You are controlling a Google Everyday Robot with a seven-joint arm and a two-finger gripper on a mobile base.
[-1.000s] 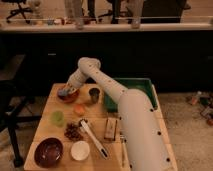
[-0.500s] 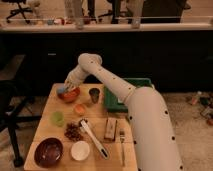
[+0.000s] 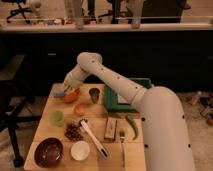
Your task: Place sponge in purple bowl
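While the purple bowl [image 3: 48, 152] sits at the front edge of the worktop [image 3: 46, 125], we note the gripper [image 3: 62, 91] closed on the sponge [image 3: 59, 93] beside the orange bowl [image 3: 71, 95]

My arm [image 3: 162, 117] is a run of smooth, off-white rounded segments, barrel-thick nearest the camera and slimmer past each bulbous joint, with small dark dots along the middle link. My gripper [image 3: 62, 91], a pale tip, sits over the far left of the table [image 3: 50, 103].
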